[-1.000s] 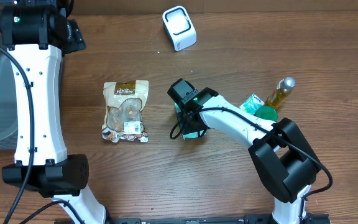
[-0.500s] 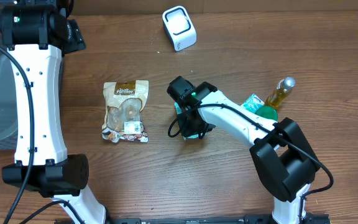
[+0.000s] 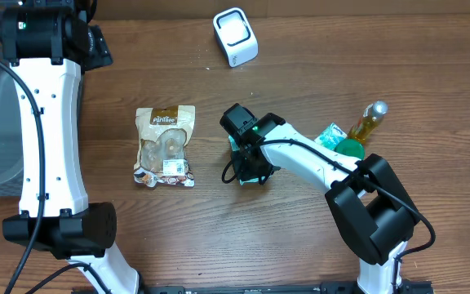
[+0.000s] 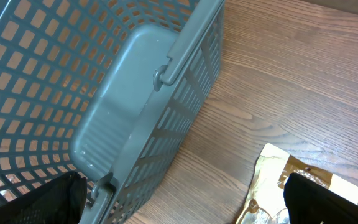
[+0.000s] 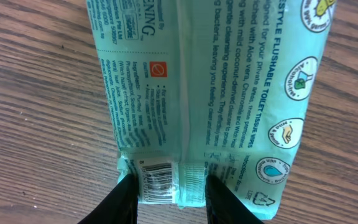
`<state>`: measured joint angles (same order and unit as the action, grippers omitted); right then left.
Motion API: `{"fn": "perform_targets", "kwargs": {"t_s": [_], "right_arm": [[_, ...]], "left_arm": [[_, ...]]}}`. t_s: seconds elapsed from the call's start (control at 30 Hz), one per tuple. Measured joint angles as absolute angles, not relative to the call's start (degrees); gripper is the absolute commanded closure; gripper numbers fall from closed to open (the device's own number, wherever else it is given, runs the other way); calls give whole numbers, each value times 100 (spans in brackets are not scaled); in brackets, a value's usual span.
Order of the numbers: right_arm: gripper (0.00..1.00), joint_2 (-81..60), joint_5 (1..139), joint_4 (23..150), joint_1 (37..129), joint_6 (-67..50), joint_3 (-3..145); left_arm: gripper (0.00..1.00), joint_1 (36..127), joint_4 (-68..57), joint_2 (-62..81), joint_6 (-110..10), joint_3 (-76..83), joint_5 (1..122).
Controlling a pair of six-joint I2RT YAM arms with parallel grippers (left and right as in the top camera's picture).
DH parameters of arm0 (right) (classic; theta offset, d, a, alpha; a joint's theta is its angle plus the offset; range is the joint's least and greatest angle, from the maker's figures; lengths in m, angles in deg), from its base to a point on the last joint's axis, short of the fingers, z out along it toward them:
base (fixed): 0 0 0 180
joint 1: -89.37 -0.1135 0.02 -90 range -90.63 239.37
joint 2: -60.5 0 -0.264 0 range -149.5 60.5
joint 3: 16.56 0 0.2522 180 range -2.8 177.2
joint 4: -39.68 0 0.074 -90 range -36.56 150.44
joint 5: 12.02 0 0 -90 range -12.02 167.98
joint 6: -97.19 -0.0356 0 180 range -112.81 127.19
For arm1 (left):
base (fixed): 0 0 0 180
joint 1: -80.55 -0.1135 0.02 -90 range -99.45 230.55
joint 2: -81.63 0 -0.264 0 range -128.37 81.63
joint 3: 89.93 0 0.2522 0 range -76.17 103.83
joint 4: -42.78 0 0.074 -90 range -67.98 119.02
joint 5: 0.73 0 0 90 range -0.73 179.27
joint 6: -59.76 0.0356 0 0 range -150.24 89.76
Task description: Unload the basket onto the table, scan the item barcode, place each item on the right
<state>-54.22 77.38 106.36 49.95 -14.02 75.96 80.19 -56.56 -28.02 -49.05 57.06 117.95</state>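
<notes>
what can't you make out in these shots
Right wrist: the barcode on the pack is too blurred to read, and whether the right pincer grips yet is unclear.
Overhead: that pincer hides nearly all the pack; the pouch label is too small to read.
Left wrist: the pouch is cut off by the bottom edge and partly behind the left pincer.

Grey basket (image 4: pixel 104 93) sits on wooden table (image 4: pixel 278 74) near a snack pouch (image 4: pixel 269 180).
</notes>
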Motion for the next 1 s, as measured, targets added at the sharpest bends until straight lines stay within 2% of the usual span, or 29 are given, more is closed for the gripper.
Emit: {"fn": "perform_targets", "kwargs": {"t_s": [0.07, 0.23, 0.27, 0.3, 0.5, 0.63, 0.7, 0.83, 1.0], "right_arm": [[67, -5418, 7740, 10614, 4995, -1400, 7581], [43, -5415, 7723, 10523, 4988, -1418, 7563], [35, -5413, 7709, 10488, 4988, -1405, 7561], [33, -5413, 7703, 10464, 4988, -1448, 7561], [34, -5409, 7668, 10481, 4986, -1398, 7578], [33, -5422, 7567, 10953, 4997, -1381, 7825], [37, -5424, 7578, 11150, 4995, -1381, 8022], [41, -5420, 7860, 11591, 4997, -1376, 8494], [40, -5420, 8356, 11908, 4997, -1370, 8553]], "left_arm": [[0, 8019, -5656, -2802, -4905, 5706, 11795], [0, 8019, -5656, -2802, -4905, 5706, 11793], [1, 8019, -5656, -2802, -4905, 5706, 11793], [1, 8019, -5658, -2802, -4905, 5706, 11793], [0, 8019, -5656, -2802, -4905, 5706, 11795], [1, 8019, -5658, -2802, -4905, 5706, 11793], [1, 8019, -5658, -2802, -4905, 5706, 11795], [1, 8019, -5656, -2802, -4905, 5706, 11795], [1, 8019, -5656, -2802, -4907, 5706, 11795]]}}
